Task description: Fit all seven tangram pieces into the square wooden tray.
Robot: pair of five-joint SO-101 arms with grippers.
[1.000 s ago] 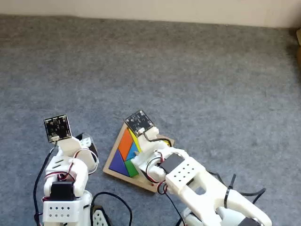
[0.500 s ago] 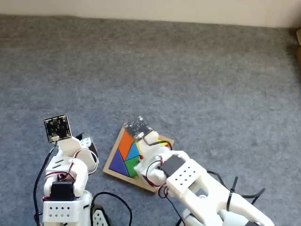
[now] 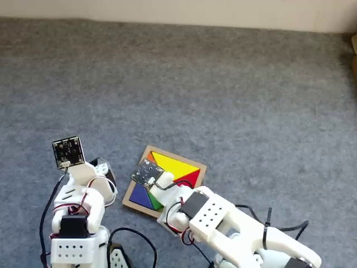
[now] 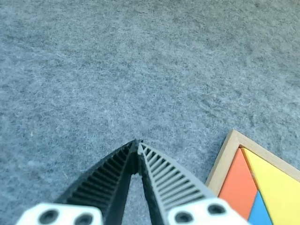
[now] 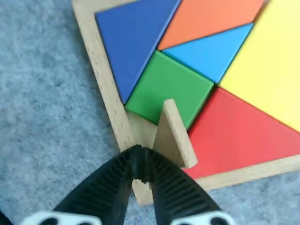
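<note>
**While six coloured pieces are lying flat, a wooden piece point(image 5: 172, 136) is tilting up out of the tray point(image 5: 107, 91)**

Where the right wrist view is looking down, the right gripper point(image 5: 140, 169) is holding its jaws pressed together with nothing between them; its tips are hanging over the tray's corner, just beside the wooden piece, and whether they are touching it cannot be told. That piece is leaning on edge in the bare slot at this corner, rising between the green square point(image 5: 168, 86) and the red triangle point(image 5: 239, 136). Beyond the square, the dark blue triangle point(image 5: 131, 37), the light blue triangle point(image 5: 211, 51), the orange piece point(image 5: 211, 16) and the yellow triangle point(image 5: 272, 65) are sitting flush inside the rim.

From above, the right arm point(image 3: 223, 218) is stretching over the tray's nearer part; the left arm point(image 3: 78, 206) is standing beside the tray. The left gripper point(image 4: 137, 146) is likewise closed on nothing, pointing at the grey carpet point(image 3: 223, 84) with the tray's corner showing near it.

Farther off, the carpet is running back to a pale band point(image 3: 167, 11).
</note>
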